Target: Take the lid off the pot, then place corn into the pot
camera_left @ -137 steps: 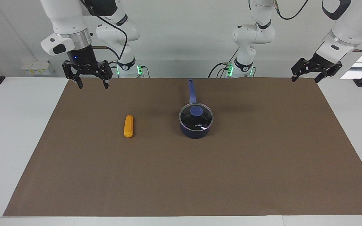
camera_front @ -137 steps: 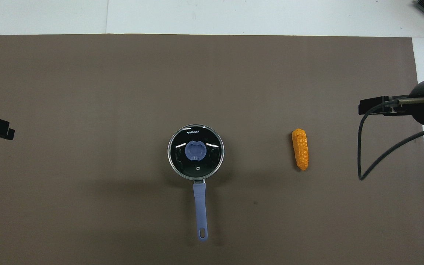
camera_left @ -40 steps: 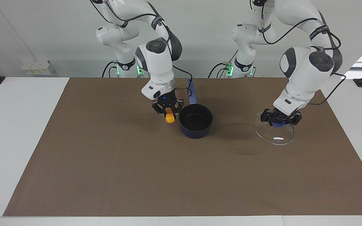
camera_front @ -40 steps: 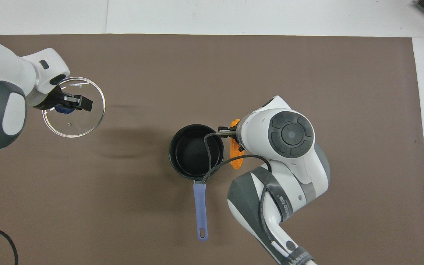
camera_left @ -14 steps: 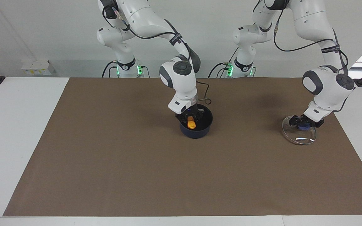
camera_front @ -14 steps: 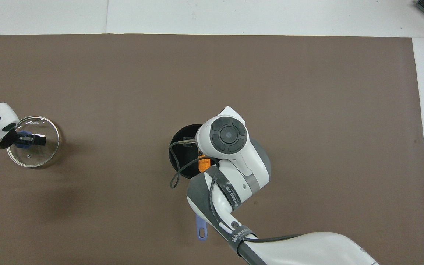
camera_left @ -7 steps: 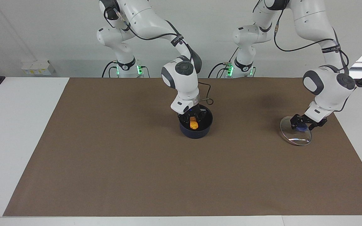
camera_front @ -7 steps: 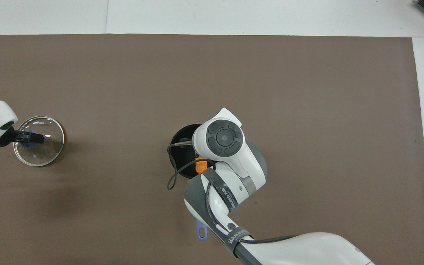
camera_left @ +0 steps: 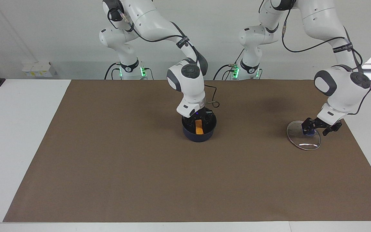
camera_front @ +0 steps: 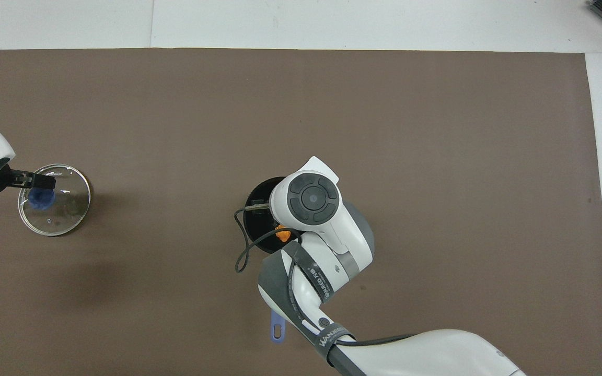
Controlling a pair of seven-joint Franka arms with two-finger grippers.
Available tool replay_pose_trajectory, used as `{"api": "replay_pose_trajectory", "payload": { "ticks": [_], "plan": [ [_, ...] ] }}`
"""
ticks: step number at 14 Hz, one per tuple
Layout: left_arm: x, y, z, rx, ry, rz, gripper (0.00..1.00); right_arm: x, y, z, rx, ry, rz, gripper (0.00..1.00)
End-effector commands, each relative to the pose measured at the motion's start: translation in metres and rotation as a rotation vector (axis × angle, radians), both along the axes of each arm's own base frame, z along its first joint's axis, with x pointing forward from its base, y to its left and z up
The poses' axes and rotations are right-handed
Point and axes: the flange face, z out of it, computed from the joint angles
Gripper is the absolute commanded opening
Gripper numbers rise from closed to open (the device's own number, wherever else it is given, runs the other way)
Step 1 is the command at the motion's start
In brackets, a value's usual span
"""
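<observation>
The pot [camera_left: 199, 130] sits at centre frame in the facing view, on the brown mat over the bench [camera_left: 18, 129]. The corn [camera_left: 199, 126] lies inside it, its long axis running toward and away from the robots. The right gripper [camera_left: 198, 120] is low in the pot's mouth, directly above the cob; whether its fingers grip the corn or have let go, I cannot tell. So the relation that matters is vertical: the corn is straight below the gripper, and the way out is probably straight up, clear of the rim. At the right of the facing view the lid [camera_left: 303, 135] lies flat on the mat, well apart from the pot. The left gripper [camera_left: 320, 126] is beside the blue knob [camera_left: 305, 130], jaws spread wide and holding nothing
</observation>
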Motion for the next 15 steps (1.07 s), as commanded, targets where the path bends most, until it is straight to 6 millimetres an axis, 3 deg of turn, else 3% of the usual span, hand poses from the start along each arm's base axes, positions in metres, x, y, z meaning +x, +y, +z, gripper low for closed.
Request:
{"api": "replay_pose_trajectory", "payload": {
  "ticks": [1,3,6,7,10,11,15],
  "plan": [
    [0.018,-0.018,0.030,-0.013,0.014,0.058,1.00,0.002,0.003,0.008,0.028,-0.007,-0.040,0.75],
    [0.027,-0.046,0.050,-0.021,0.020,0.089,1.00,0.008,0.004,0.035,0.055,-0.025,-0.088,0.78],
    [0.037,-0.077,0.090,-0.031,0.037,0.122,1.00,0.011,-0.023,0.098,0.076,-0.058,-0.141,0.81],
    [0.039,-0.092,0.103,-0.031,0.040,0.121,1.00,0.012,-0.040,0.117,0.075,-0.062,-0.161,0.83],
    [0.041,-0.103,0.139,-0.031,0.050,0.103,1.00,0.013,-0.100,0.156,0.062,-0.069,-0.225,0.94],
    [0.041,-0.106,0.143,-0.031,0.048,0.099,1.00,0.019,-0.124,0.166,0.064,-0.083,-0.257,0.99],
    [0.039,-0.104,0.147,-0.028,0.051,0.096,1.00,0.031,-0.227,0.209,0.025,-0.101,-0.307,1.00]
  ]
}}
